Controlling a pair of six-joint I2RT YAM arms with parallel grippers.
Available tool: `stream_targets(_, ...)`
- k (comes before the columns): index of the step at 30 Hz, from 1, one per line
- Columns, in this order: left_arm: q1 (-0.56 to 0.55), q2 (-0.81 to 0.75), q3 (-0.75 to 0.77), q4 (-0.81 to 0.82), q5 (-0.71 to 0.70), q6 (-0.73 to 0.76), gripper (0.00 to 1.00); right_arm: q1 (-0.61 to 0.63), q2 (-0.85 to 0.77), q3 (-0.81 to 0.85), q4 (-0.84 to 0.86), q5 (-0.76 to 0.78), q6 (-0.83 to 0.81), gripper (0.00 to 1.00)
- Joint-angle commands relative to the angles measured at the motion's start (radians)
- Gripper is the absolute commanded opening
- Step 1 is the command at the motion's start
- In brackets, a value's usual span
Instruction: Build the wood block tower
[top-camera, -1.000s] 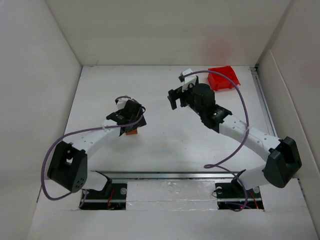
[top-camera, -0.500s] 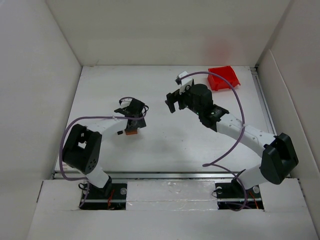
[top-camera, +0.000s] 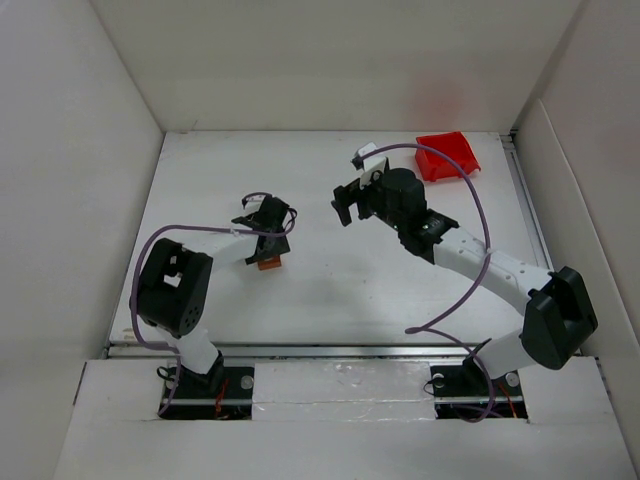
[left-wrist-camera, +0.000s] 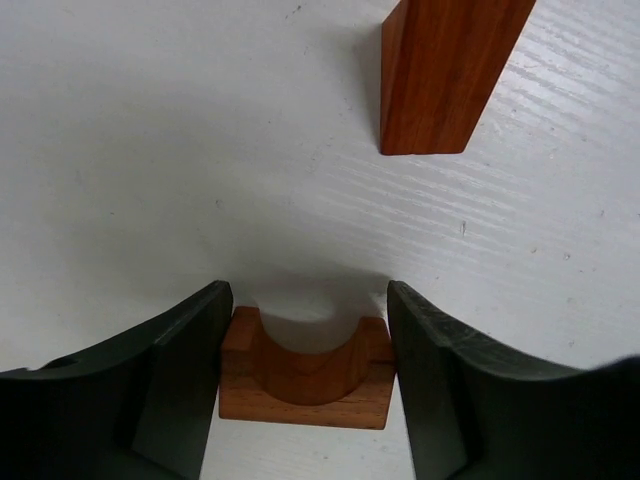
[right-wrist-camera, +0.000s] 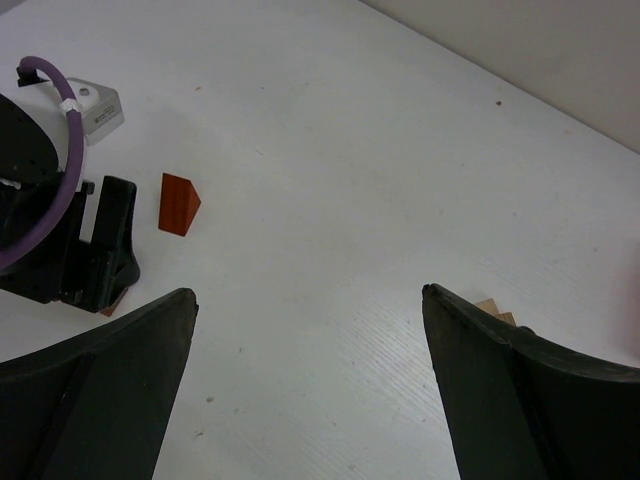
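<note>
A small reddish-brown arch block (left-wrist-camera: 305, 385) lies on the white table with its curved cut-out facing away from me. My left gripper (left-wrist-camera: 310, 290) straddles it, both dark fingers pressed against its sides. From above the same block (top-camera: 267, 264) peeks out as an orange spot under the left gripper (top-camera: 265, 248). A darker reddish-brown block (left-wrist-camera: 440, 70) stands a little beyond it, and the right wrist view shows it as a wedge (right-wrist-camera: 180, 204). My right gripper (top-camera: 345, 205) hovers mid-table, open and empty (right-wrist-camera: 310, 295). A tan block (right-wrist-camera: 497, 310) shows beside its right finger.
A red plastic bin (top-camera: 447, 155) sits at the far right corner of the table. White walls enclose the table on three sides. The left arm's wrist and purple cable (right-wrist-camera: 50, 200) fill the left edge of the right wrist view.
The left arm's elbow has swung right and farther in over the table, and its fingers have closed in from wide open onto the arch block. The right gripper barely moved and stays open.
</note>
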Motion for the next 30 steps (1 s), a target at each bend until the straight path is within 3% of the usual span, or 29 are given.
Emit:
stream_targets(1,0.0,-0.019,-0.04,0.028,0.039,-0.01,0.49,-0.005,-0.023,0.001,0.017,0.02,-0.013,0.98)
stream_targets(3,-0.011,-0.025,-0.041,0.031,0.032,-0.01,0.49,-0.005,-0.019,0.003,0.016,0.02,-0.012,0.98)
stream_targets(5,-0.022,-0.045,-0.041,0.023,0.024,-0.019,0.31,-0.005,-0.006,0.009,0.011,0.025,-0.012,0.98)
stream_targets(9,-0.042,-0.087,-0.041,0.028,0.024,-0.062,0.2,-0.005,-0.02,0.0,0.028,0.037,-0.012,0.98)
stream_targets(10,-0.042,-0.111,-0.049,0.036,0.039,-0.074,0.13,-0.023,-0.028,-0.024,0.042,0.025,-0.012,0.98)
stream_targets(13,-0.042,-0.171,-0.078,0.101,0.103,-0.115,0.09,-0.067,-0.043,-0.06,0.108,-0.09,0.016,0.99)
stream_targets(15,-0.042,-0.186,-0.084,0.117,0.122,-0.143,0.0,-0.115,-0.022,-0.074,0.128,-0.177,0.045,0.98)
stream_targets(20,-0.042,-0.237,-0.044,0.102,0.116,-0.238,0.0,-0.134,-0.014,-0.097,0.183,-0.251,0.114,0.97)
stream_targets(25,-0.042,-0.347,-0.026,0.158,0.119,-0.361,0.0,-0.082,-0.061,-0.202,0.402,-0.337,0.209,0.94)
stream_targets(30,-0.042,-0.397,-0.017,0.232,0.081,-0.483,0.0,0.053,-0.06,-0.258,0.563,-0.117,0.379,0.87)
